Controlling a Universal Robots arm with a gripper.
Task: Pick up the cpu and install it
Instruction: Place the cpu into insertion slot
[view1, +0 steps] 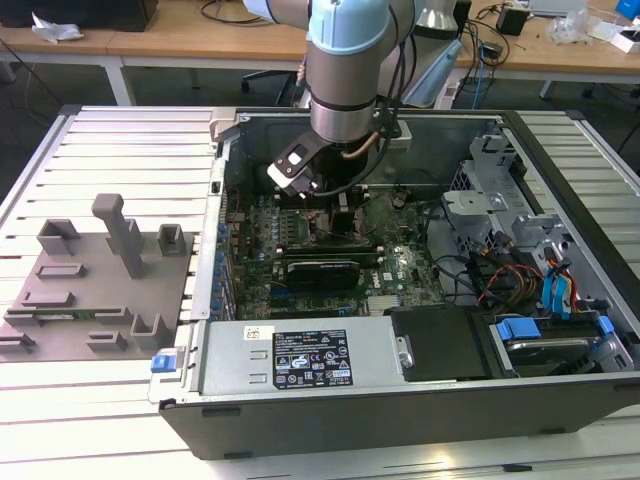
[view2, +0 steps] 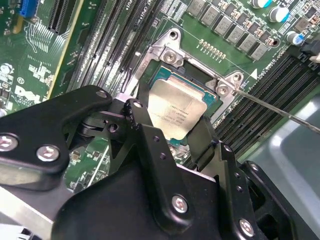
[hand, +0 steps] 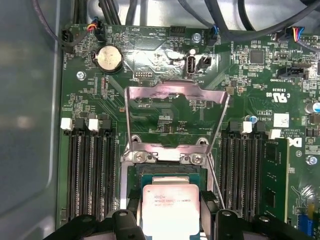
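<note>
Black pincer fingers (hand: 129, 220) fill the foreground in both wrist views, and the pincer (view2: 172, 125) is closed on the cpu (view2: 176, 111), one finger against each of two opposite edges. The cpu, silvery top upward, sits right between the fingertips and directly over the socket opening. Whether it is fully seated cannot be told.

Under the arm (view1: 345, 70), an open computer case (view1: 400, 420) lies on a pale slatted metal surface (view1: 110, 150). A grey moulded fixture (view1: 100, 270) rests on the same surface, well away from the pincer. Wooden desks (view1: 180, 35) strewn with cables stand in the room behind.

Counted: one cpu, one metal load plate (hand: 175, 95) swung up just beyond the pincer, one coin battery (hand: 108, 58) further past it, and two banks of memory slots (hand: 92, 170), one on each side of the pincer. One long black expansion card (view1: 322, 272) lies near the pincer, and one power supply box (view1: 300, 358) sits beyond that card.
</note>
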